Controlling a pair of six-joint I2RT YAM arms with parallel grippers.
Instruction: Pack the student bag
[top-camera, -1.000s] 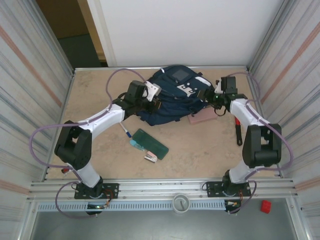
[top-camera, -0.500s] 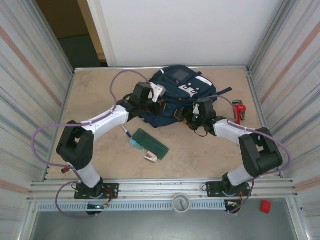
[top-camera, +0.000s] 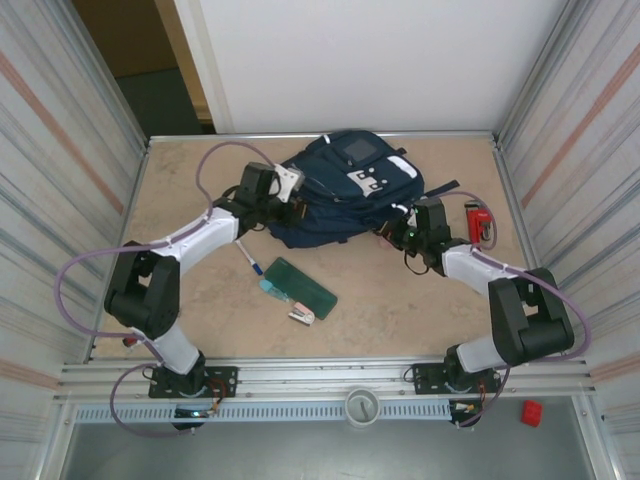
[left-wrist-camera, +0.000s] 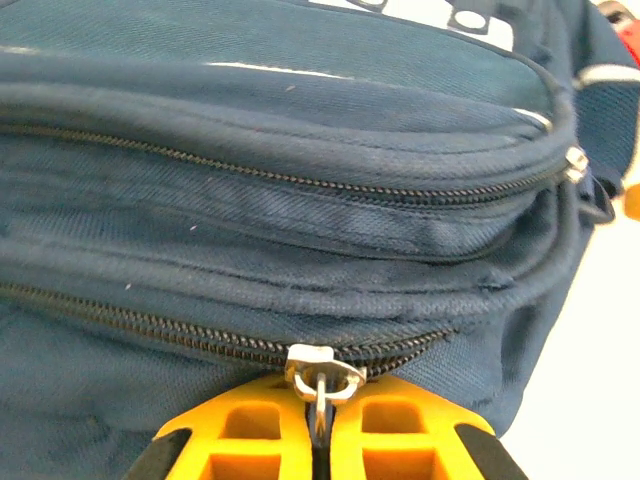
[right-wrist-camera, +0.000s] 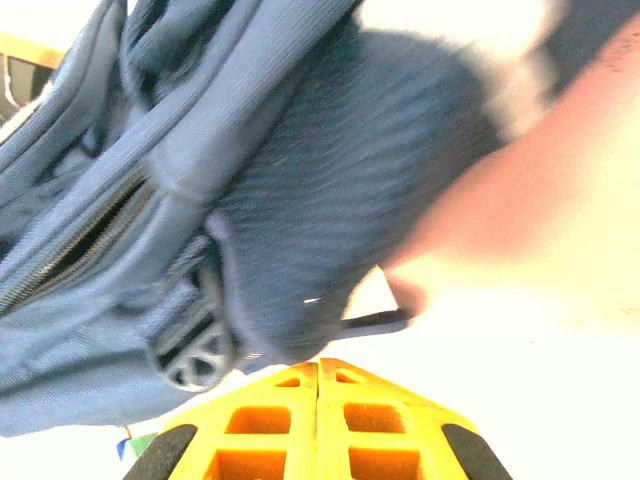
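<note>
Right gripper (right-wrist-camera: 318, 372): fingers pressed flush together, nothing seen between them.
Left gripper (left-wrist-camera: 320, 425): clamped on zipper pull (left-wrist-camera: 322, 372).
Student bag (top-camera: 345, 185): navy, at 12 o'clock on table (top-camera: 200, 290); right gripper at its 4 o'clock corner, left gripper at its 8 o'clock edge.

Angled inward, left arm (top-camera: 205, 235) and right arm (top-camera: 475, 265); left claw (left-wrist-camera: 320, 440) and right claw (right-wrist-camera: 318, 375) closed tight (fingers (right-wrist-camera: 270, 425) flush).

Beige table (top-camera: 400, 300), ribbed walls (top-camera: 60, 130) (white panel (top-camera: 380, 60) behind).
</note>
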